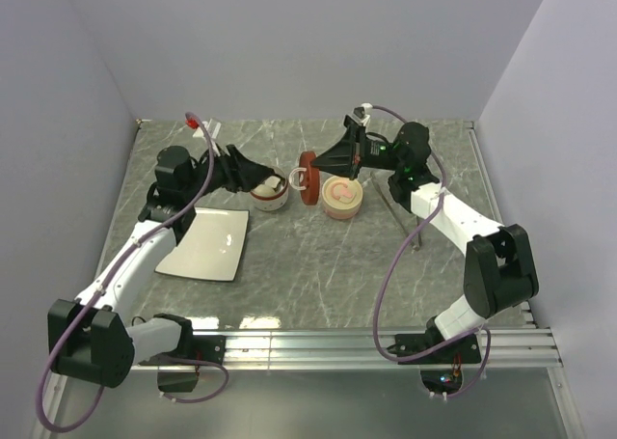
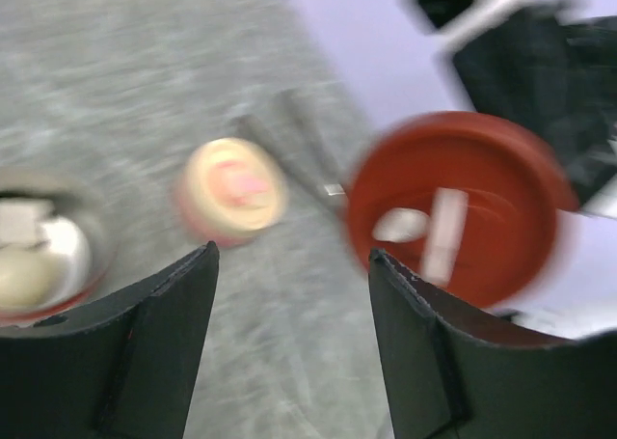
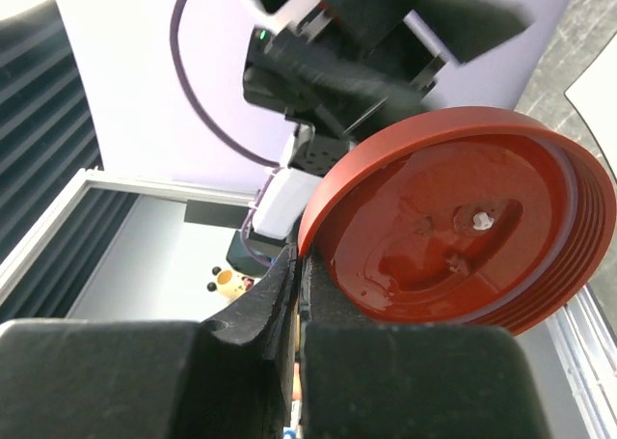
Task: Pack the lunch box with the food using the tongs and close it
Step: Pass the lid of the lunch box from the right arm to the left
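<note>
Top external view: the left gripper (image 1: pixel 253 177) hovers well above a round red-walled lunch box bowl (image 1: pixel 270 196) on the grey marble-patterned table (image 1: pixel 318 275), with its jaws spread apart and nothing between them. The left wrist view shows that bowl at the left edge, holding a white egg-like ball (image 2: pixel 24 277) and a pale white piece (image 2: pixel 21 219) of the food. The right gripper (image 1: pixel 320 169) is clenched on the rim of a round red plastic lid (image 1: pixel 308 178), which stands on edge in the air between the bowl and a second round container with a cream-and-pink top (image 1: pixel 340 196). The right wrist view confirms the fingers pinched tight on the lid's edge. The long thin silver metal tongs (image 2: pixel 289 135) lie on the table just beyond the cream-topped container, blurred in the left wrist view and apart from both grippers. A white square plate (image 1: pixel 207 246) sits near the left arm, in front of the bowl.
</note>
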Robot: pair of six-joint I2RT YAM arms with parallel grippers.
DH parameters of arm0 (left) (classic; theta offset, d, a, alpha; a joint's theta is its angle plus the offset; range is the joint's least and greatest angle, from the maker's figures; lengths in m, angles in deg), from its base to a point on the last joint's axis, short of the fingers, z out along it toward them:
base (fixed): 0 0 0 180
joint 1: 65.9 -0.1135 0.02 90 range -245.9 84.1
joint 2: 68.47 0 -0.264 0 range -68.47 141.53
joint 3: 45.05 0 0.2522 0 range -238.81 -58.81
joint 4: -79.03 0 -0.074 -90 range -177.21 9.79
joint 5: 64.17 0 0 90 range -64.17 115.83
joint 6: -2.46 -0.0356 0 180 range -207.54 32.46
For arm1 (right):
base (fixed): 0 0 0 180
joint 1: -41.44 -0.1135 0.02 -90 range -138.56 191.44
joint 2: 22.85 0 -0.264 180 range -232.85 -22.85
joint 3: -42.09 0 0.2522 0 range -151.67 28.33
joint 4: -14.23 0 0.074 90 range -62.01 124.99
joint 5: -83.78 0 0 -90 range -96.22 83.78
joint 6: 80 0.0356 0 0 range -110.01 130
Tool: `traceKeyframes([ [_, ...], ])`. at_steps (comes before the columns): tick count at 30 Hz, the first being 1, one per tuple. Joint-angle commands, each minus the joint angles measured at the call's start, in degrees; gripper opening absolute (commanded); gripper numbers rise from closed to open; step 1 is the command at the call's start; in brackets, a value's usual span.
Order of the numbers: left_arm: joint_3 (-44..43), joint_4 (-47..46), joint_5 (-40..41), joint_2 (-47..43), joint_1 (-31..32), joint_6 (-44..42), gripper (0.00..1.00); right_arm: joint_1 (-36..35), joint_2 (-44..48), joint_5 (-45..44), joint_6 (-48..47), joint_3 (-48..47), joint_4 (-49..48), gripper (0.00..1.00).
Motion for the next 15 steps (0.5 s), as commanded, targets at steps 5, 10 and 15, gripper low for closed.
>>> traceKeyframes([
  [5,1.81,-21.83,-14.37,-2.01,0.69,16.91,0.69,1.0,1.08,-0.83,7.2,-0.3,-11.42,0.0],
  [10,1.81,-22.0,-10.59,0.36,5.08,17.87,0.69,1.0,0.55,-1.79,8.7,0.14,-13.19,0.0],
  [15,-0.3,-21.22,-7.95,2.56,9.83,15.94,0.68,1.0,1.08,-2.06,9.05,0.75,-13.45,0.0],
])
